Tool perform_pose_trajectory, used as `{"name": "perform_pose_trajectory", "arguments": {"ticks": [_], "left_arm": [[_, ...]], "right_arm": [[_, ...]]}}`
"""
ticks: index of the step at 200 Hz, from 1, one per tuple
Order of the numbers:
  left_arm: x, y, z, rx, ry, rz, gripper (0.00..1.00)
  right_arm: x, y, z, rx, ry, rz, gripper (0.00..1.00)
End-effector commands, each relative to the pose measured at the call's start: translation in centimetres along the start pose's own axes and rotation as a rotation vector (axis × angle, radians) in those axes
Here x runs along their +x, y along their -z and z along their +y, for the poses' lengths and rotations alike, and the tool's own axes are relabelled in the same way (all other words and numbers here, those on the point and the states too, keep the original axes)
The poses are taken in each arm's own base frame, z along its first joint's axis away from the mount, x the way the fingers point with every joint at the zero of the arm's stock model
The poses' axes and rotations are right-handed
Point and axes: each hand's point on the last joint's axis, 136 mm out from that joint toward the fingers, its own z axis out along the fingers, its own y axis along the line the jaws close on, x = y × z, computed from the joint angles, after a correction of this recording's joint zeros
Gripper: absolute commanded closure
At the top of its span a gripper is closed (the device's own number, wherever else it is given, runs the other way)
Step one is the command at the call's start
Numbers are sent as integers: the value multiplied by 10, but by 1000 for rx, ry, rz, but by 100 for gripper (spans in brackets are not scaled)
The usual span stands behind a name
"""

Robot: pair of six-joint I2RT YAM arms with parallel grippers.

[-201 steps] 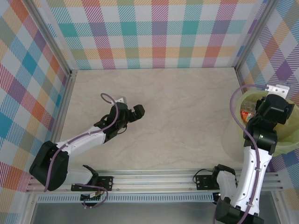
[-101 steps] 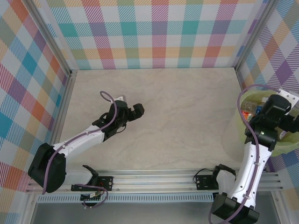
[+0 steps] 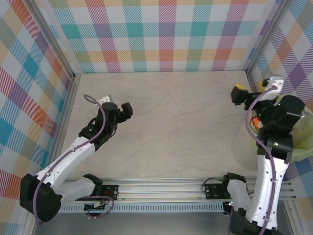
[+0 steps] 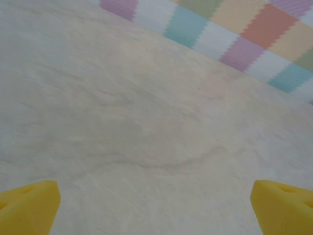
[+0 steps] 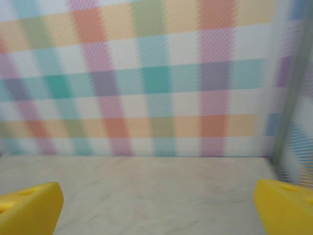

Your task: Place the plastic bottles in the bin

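The left arm is lying stretched low over the counter (image 3: 186, 127), running from its base at the near left corner up toward the middle-left. Its end effector (image 3: 128, 110) is pointing toward the back wall and hovering over bare marbled surface. In the left wrist view that end effector (image 4: 156, 208) is standing wide open, with its yellow fingers (image 4: 27, 208) sitting at opposite edges and nothing between them.

The right arm is standing tall from its base at the near right, bending at the wrist so that its end effector (image 3: 238, 94) is pointing toward the back wall, raised beside the right wall. From the right wrist view this end effector (image 5: 156, 208) is also gaping wide and gripping nothing, facing the checked wall (image 5: 156, 73) across the counter.

The bin (image 3: 304, 144) is sitting at the right edge, cut off by the frame and largely covered by the right arm. The plastic bottles (image 3: 255, 123) are showing only as a scrap of red at the bin's left rim; how many are lying inside is impossible to tell.
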Motion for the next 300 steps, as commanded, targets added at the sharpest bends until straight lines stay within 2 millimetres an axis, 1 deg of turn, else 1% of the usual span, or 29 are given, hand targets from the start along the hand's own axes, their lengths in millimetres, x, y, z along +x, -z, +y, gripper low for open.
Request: {"name": "perform_pose_trajectory", "arguments": {"ticks": [1,14,17,19,31,41,53,69,78,89,99,113,127,137,156,168,182,187,194,207,223,232,246,248,253,264,277,286,300], "left_arm": [[-30,14,57,-250,-72,-109,0],[-40,18,82,-335,-48,-173,0],[-39,19,89,-357,-46,-178,0],[-43,19,90,-359,-33,-202,0],[-48,20,109,-413,-5,-261,0],[-46,20,125,-458,8,-291,0],[-39,15,143,-505,19,-311,0],[-23,3,166,-557,29,-303,0],[-14,-6,177,-575,30,-284,0],[-2,-19,186,-575,19,-255,0],[6,-33,189,-550,-14,-222,0],[17,-53,189,-503,-56,-181,0],[26,-74,185,-434,-79,-134,0],[28,-88,178,-374,-94,-98,0],[25,-109,163,-281,-124,-77,0],[30,-126,151,-201,-143,-36,0],[34,-135,143,-166,-162,22,0],[35,-136,139,-144,-173,32,0],[36,-136,133,-102,-190,26,0],[40,-129,123,-33,-213,-11,0],[40,-117,119,-4,-232,-81,0],[41,-114,120,-17,-243,-105,0],[50,-119,116,-20,-275,-106,0],[53,-121,117,-19,-278,-101,0],[53,-124,112,3,-296,-135,0],[56,-121,119,-50,-292,-109,0],[52,-119,126,-119,-282,-153,0],[49,-117,128,-152,-281,-164,0],[50,-117,128,-152,-283,-161,0]], "right_arm": [[33,-27,54,-267,57,95,0],[64,-49,73,-319,112,177,0],[72,-54,77,-328,122,195,0],[76,-57,78,-332,127,204,0],[104,-78,79,-307,127,259,0],[128,-96,69,-252,97,294,0],[156,-110,53,-168,34,328,0],[192,-120,33,-72,31,371,0],[212,-124,26,-40,34,402,0],[236,-127,22,-45,27,439,0],[257,-129,20,-60,18,481,0],[282,-132,13,-56,1,545,0],[299,-135,4,-39,-9,573,0],[308,-137,-3,-29,-17,575,0],[313,-140,-12,-20,-15,539,0],[316,-142,-17,-23,-11,517,0],[317,-145,-24,-24,-9,484,0],[317,-145,-26,-26,-13,479,0],[311,-147,-27,-34,-8,448,0],[306,-148,-28,-42,6,396,0],[303,-151,-28,-48,-9,362,0],[306,-153,-30,-42,-9,347,0],[308,-150,-35,-23,-28,334,0],[304,-151,-36,-23,-24,313,0],[306,-148,-36,-21,-22,307,0],[307,-142,-33,-28,-8,270,0],[313,-137,-34,-19,4,232,0],[309,-139,-37,2,2,195,0],[312,-143,-44,35,-21,241,0]]}}
